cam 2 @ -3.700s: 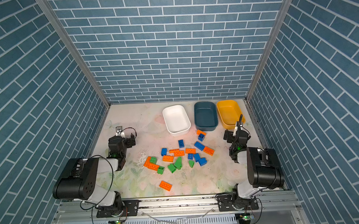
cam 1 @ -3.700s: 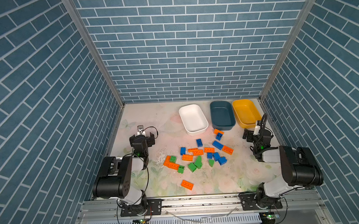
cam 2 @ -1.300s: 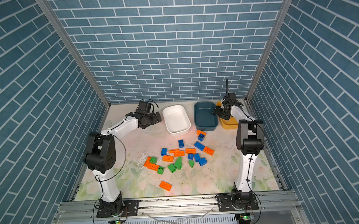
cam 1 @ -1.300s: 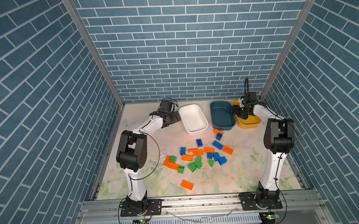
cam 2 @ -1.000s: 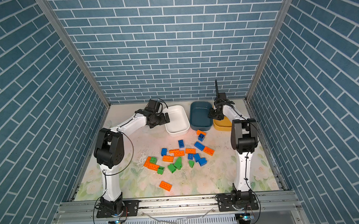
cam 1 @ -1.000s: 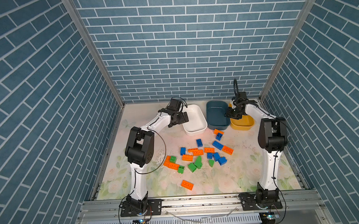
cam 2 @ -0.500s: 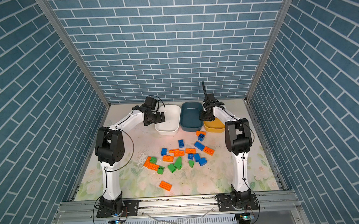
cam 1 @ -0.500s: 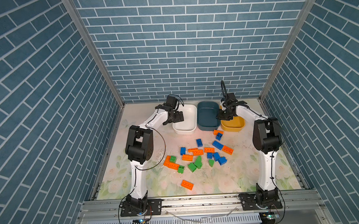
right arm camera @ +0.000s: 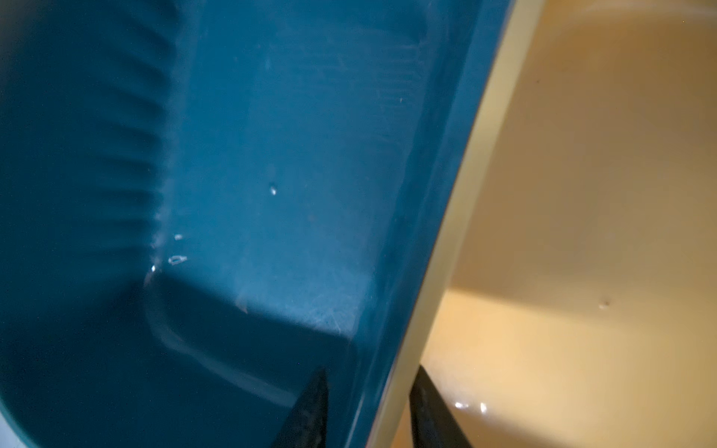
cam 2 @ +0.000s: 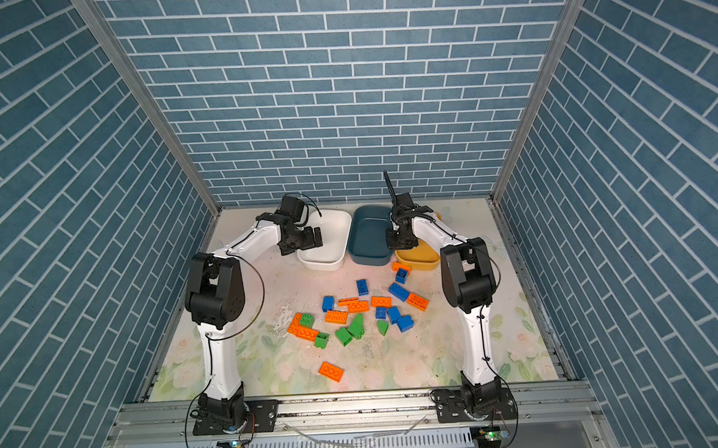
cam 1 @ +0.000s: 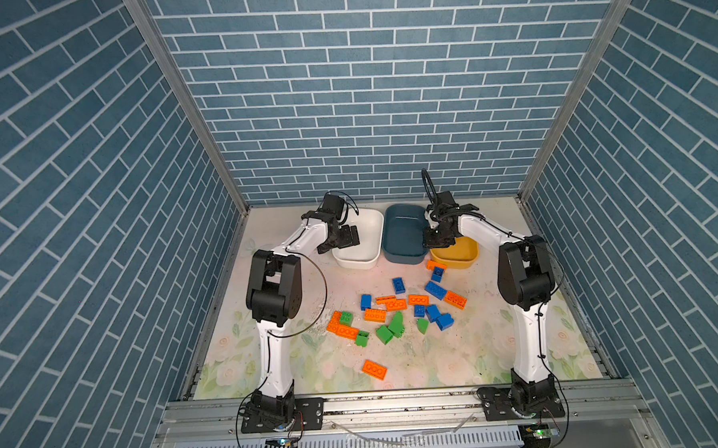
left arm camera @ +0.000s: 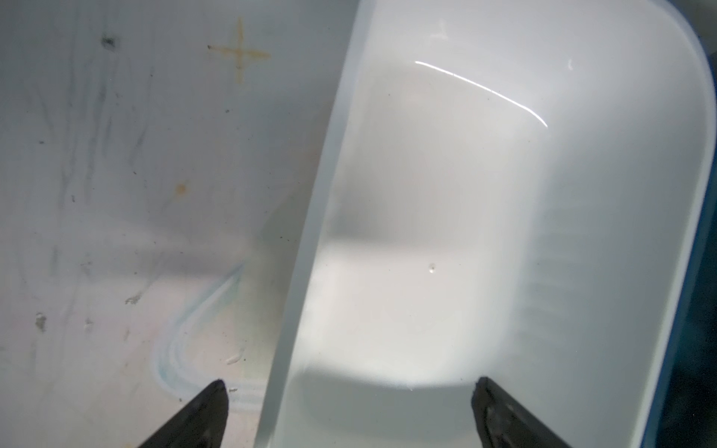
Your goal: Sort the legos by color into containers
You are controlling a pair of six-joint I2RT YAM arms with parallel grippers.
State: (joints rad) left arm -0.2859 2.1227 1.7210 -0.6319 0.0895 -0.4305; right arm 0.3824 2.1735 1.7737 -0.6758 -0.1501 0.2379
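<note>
**While the bricks wait, you are still placing the tubs**

Since no brick sits in a tub yet, sorting proper has not begun. Nearest you on the table point(cam 1: 458, 354), the legos point(cam 1: 396, 304) lie loose. A lone orange plate point(cam 1: 374, 370) is in front and the mixed orange, green and blue scatter is behind it. A blue brick point(cam 1: 437, 275) and an orange one lie just in front of the yellow tub point(cam 1: 454, 255).

Further back, your left tool point(left arm camera: 349, 386) stands wide open astride the outer wall of the white tub point(cam 1: 357, 260). One finger is over the table and one is inside the tub. Your right tool point(right arm camera: 368, 388) is partly open, closing on the touching walls of the teal tub point(cam 1: 403, 235) and the yellow tub together.

I judge this step to be positioning the containers. Next you would need to release the walls cleanly and lift clear of the rims. Then you would come forward for a brick and give each colour its own tub.

Compared with the earliest frame, both arms have unfolded from the front rail and reached to the back. The three tubs have slid leftward and the bricks have not shifted. Over the last second the right tool's fingers have drawn in onto the walls.
</note>
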